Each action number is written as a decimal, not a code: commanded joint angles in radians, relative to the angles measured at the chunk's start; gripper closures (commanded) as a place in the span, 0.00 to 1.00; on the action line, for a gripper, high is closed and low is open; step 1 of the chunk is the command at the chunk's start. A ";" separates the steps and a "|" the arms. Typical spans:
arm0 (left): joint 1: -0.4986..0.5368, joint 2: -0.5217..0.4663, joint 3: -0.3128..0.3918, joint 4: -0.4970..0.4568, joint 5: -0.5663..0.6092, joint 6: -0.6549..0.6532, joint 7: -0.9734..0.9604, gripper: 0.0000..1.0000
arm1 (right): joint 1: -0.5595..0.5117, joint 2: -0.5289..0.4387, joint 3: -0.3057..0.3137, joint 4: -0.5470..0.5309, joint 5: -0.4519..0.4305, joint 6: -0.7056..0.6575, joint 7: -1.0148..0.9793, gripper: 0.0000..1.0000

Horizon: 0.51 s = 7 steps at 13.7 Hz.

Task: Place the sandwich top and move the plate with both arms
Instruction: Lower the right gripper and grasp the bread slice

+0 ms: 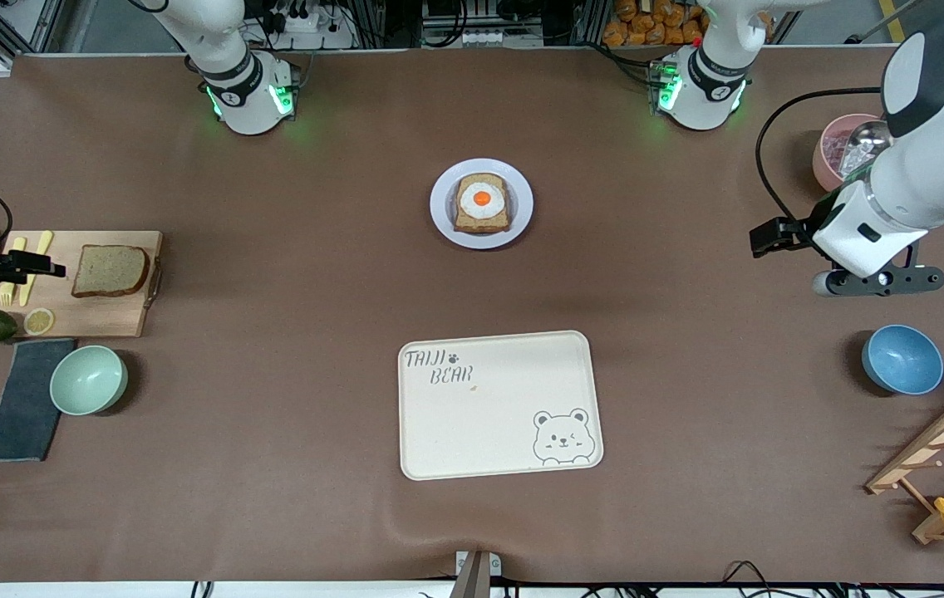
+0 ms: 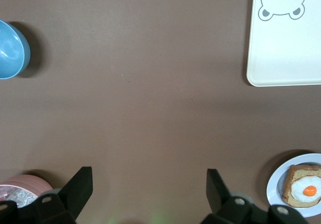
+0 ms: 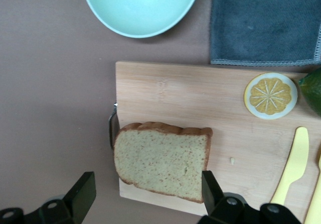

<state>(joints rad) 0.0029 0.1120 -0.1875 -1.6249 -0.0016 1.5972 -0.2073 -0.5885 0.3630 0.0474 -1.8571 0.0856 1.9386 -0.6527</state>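
Right pincer: held open over the cutting board at the edge of the front frame toward the right arm's end; in the right wrist view its fingers are spread about as wide as the sandwich top and nothing is gripped
Left pincer: held open and empty over bare tabletop toward the left arm's end, in the upper half of the front frame; this arm is judged to be waiting
Sandwich top: laid flat on the cutting board at mid-height of the front frame, not yet lifted
Plate: set in the upper middle of the front frame, well apart from both pincers; a toast slice with a fried egg is carried on it
Tray: seen in the lower middle of the front frame, nearer the camera than the plate, with nothing on it
Done so far: nothing of the task can be counted as finished; at most the right pincer is lined up for the pick
Left to do: the slice is to be gripped, carried over and set on the egg toast, then the plate moved with both arms
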 commanded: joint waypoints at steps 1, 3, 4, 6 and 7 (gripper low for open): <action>0.006 -0.002 -0.006 -0.003 -0.018 0.009 -0.014 0.00 | -0.040 0.025 0.017 -0.004 0.013 0.034 -0.022 0.17; 0.006 0.000 -0.004 -0.003 -0.018 0.010 -0.014 0.00 | -0.056 0.054 0.017 -0.004 0.013 0.049 -0.025 0.20; 0.006 0.000 -0.006 -0.003 -0.018 0.010 -0.014 0.00 | -0.069 0.069 0.019 -0.004 0.013 0.068 -0.040 0.20; 0.006 0.000 -0.006 -0.003 -0.018 0.010 -0.014 0.00 | -0.097 0.103 0.019 -0.002 0.016 0.095 -0.094 0.22; 0.005 0.000 -0.004 -0.003 -0.018 0.010 -0.014 0.00 | -0.105 0.112 0.020 -0.002 0.016 0.103 -0.100 0.22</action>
<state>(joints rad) 0.0029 0.1140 -0.1875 -1.6252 -0.0017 1.5972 -0.2073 -0.6525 0.4517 0.0468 -1.8602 0.0867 2.0220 -0.7117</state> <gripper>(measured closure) 0.000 0.220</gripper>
